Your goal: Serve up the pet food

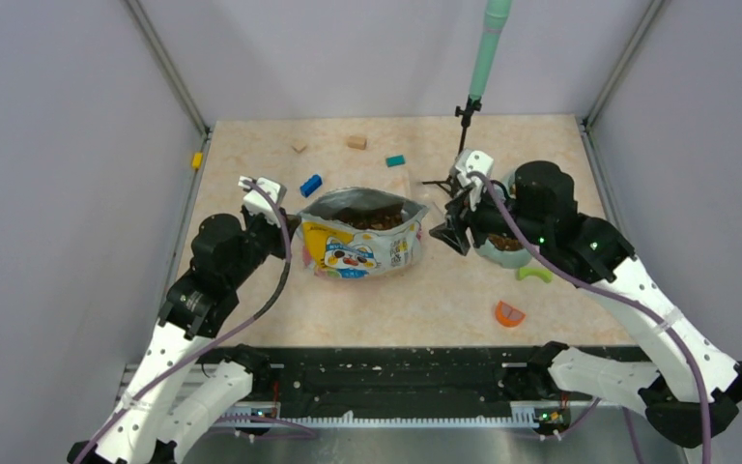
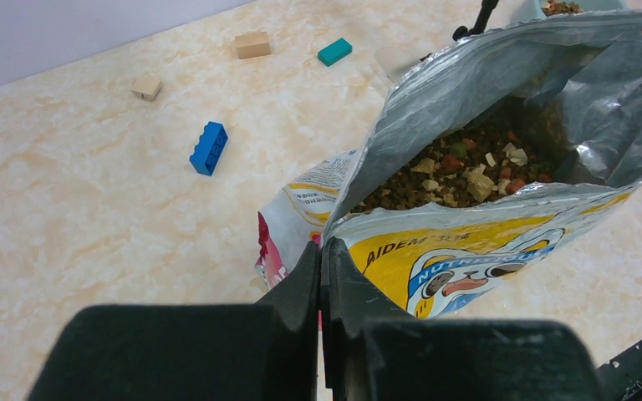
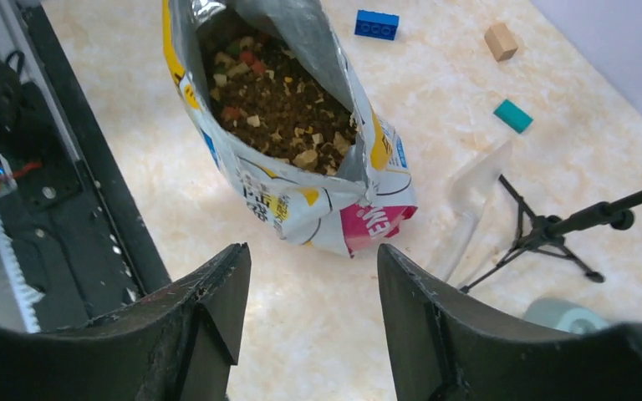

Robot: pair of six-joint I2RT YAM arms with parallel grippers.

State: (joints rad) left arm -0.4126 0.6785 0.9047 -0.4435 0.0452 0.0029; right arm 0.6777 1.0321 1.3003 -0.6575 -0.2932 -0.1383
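Foil-lined and yellow-fronted, the bag [image 2: 435,259] stands open just ahead of the left gripper [image 2: 322,276], whose jaws are pressed together on the bag's near rim. The pet food [image 2: 460,171] lies heaped inside, beyond that pinch and to its right. The right gripper [image 3: 311,251] hangs spread wide with nothing between its fingers. The bag is ahead and to its left, and a clear scoop [image 3: 472,188] lies flat on the table ahead and to its right, beside the legs of a small black stand [image 3: 543,230]. The pale bowl [image 3: 564,316] sits low on its right and, in the top view, already holds some kibble. If the scoop is the next target, the right fingers would do best to straddle its narrow handle squarely and stay clear of the stand's legs, since thin slick plastic may skid. The left pinch should hold without tugging so the bag does not tip.
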